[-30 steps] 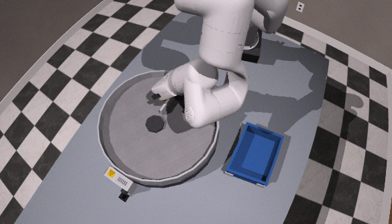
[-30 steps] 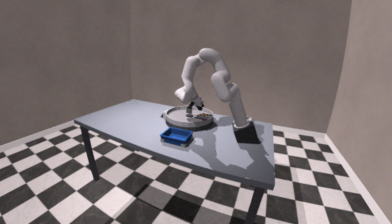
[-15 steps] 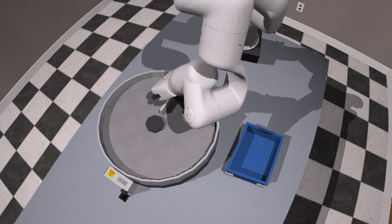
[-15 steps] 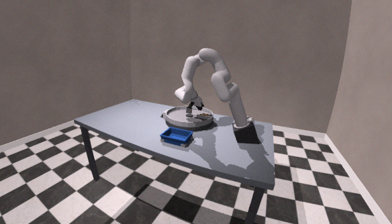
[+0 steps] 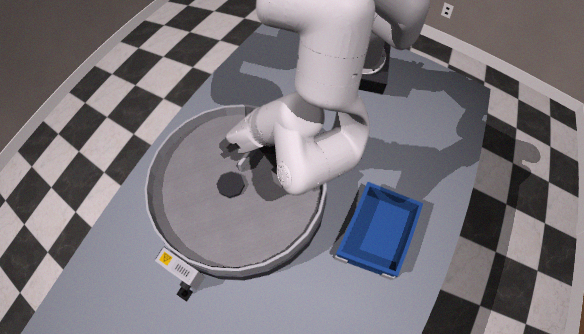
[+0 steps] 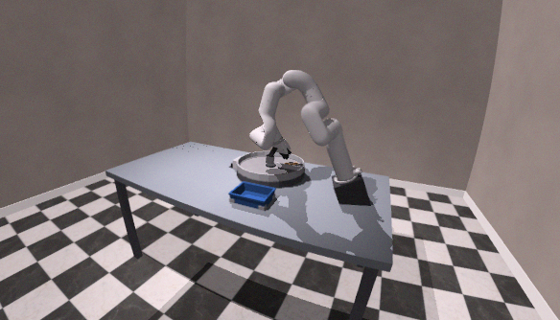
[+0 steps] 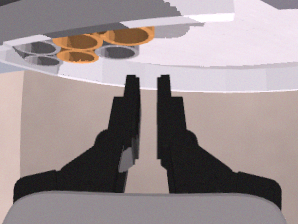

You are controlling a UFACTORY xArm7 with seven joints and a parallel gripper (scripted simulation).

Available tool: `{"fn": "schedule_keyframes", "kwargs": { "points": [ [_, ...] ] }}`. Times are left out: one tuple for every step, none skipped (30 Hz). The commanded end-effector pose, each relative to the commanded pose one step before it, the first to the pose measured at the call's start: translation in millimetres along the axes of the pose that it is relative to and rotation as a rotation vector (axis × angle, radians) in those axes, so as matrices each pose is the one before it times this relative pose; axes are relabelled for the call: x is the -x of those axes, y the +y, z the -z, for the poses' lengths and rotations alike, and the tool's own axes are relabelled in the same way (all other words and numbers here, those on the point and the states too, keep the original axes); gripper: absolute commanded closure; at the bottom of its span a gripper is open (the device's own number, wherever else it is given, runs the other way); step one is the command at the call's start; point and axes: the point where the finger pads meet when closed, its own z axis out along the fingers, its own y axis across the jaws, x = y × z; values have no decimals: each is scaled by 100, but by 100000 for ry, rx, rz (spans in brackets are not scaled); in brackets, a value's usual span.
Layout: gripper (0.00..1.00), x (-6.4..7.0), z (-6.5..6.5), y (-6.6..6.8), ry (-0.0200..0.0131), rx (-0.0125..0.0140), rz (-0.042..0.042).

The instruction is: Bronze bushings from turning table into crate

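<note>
The turning table (image 5: 220, 233) (image 6: 268, 172) (image 7: 200, 79) is a round grey tray with a raised rim. In the wrist view, bronze bushings (image 7: 129, 36) (image 7: 77, 42) (image 7: 77, 56) and steel bushings (image 7: 117, 52) (image 7: 38, 48) (image 7: 43, 61) stand upright, crowded near the rim at upper left; a grey part hides some of the group. In the top view the arm hides them. My gripper (image 7: 148, 93) (image 6: 286, 155) is nearly closed, with a narrow empty gap between its fingertips. It hangs over the turning table, beside the bushings. The blue crate (image 5: 343, 255) (image 6: 250, 201) looks empty.
A dark round hub (image 5: 231, 184) (image 6: 270, 161) rises at the middle of the turning table. A drive box (image 5: 177, 265) with a yellow warning label sits outside its rim. The blue crate stands apart from the turning table, and the arm's base (image 6: 352, 192) is at the table's end.
</note>
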Motion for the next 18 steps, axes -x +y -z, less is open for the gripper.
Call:
{"fn": "schedule_keyframes", "kwargs": {
  "points": [
    [89,-882,-1094,94,-234,271,-174],
    [89,0,0,0,0,0,0],
    [89,0,0,0,0,0,0],
    [89,0,0,0,0,0,0],
    [89,0,0,0,0,0,0],
    [89,0,0,0,0,0,0],
    [89,0,0,0,0,0,0],
    [89,0,0,0,0,0,0],
    [89,0,0,0,0,0,0],
    [89,0,0,0,0,0,0],
    [89,0,0,0,0,0,0],
    [89,0,0,0,0,0,0],
    [89,-4,-5,0,0,0,0],
    [89,-22,-27,0,0,0,0],
    [89,-46,-56,-1,0,0,0],
    [89,-65,-78,-1,0,1,1],
    [89,-72,-88,-1,0,1,1],
    [89,-66,-81,-1,0,0,0]
  ]
}}
